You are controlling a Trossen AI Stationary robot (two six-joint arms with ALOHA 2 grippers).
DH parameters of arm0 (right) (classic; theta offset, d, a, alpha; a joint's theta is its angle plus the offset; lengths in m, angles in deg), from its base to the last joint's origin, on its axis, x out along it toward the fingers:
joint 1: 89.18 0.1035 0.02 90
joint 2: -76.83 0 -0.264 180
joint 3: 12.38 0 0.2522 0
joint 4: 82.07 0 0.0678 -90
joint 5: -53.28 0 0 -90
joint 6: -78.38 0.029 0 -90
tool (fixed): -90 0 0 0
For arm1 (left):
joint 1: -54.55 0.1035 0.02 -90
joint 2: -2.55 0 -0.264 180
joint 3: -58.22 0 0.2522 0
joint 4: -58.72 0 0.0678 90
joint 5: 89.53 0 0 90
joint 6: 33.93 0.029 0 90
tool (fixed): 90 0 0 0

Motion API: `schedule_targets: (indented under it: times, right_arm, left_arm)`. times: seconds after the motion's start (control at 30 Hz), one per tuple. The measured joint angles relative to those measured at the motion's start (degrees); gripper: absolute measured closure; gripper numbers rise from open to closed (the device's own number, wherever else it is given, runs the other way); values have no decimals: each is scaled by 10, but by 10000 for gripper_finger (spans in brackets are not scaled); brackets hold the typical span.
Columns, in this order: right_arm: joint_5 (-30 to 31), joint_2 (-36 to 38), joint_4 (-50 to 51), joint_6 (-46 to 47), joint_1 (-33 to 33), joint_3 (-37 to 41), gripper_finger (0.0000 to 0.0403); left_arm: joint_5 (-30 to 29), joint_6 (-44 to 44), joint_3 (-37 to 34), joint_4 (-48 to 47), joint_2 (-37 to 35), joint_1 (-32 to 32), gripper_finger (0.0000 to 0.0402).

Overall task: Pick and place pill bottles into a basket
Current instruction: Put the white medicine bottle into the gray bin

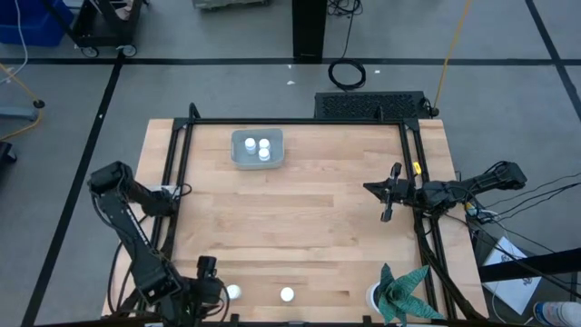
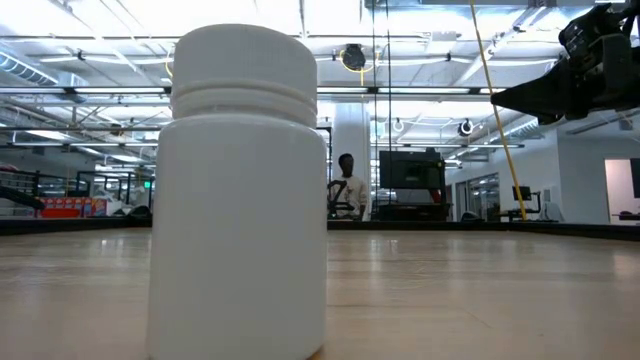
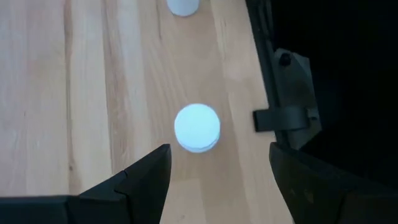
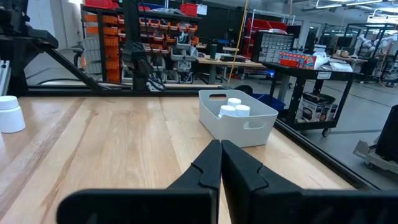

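The grey-blue basket (image 1: 257, 150) stands at the table's far side with three white pill bottles (image 1: 257, 147) upright in it; it also shows in the right wrist view (image 4: 239, 119). Two more bottles stand upright near the front edge (image 1: 233, 292) (image 1: 287, 294). My left gripper (image 3: 219, 155) is open at the front left (image 1: 216, 289), above the nearer bottle (image 3: 197, 127), which stands just ahead of its fingertips, untouched. My right gripper (image 1: 386, 195) is shut and empty at the table's right side (image 4: 221, 155).
A white pot with a green plant (image 1: 392, 292) stands at the front right corner. A black frame rail (image 3: 267, 74) runs along the table's front edge beside the left gripper. One bottle (image 2: 245, 190) stands right before the low camera. A person (image 2: 345, 190) is in the room behind.
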Motion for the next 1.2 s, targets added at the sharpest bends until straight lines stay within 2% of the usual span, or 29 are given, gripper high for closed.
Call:
schedule_targets:
  times: [0.5,0.63,0.8,1.2]
  right_arm:
    - [0,0,0,1,0,0,399]
    - [0,0,0,1,0,0,398]
    - [0,0,0,1,0,0,398]
    - [0,0,0,1,0,0,399]
  left_arm:
    - [-5,50,-23,14,0,23,123]
    - [3,73,-25,42,7,37,123]
    - [39,84,-27,49,38,50,124]
    - [33,102,-28,77,45,50,123]
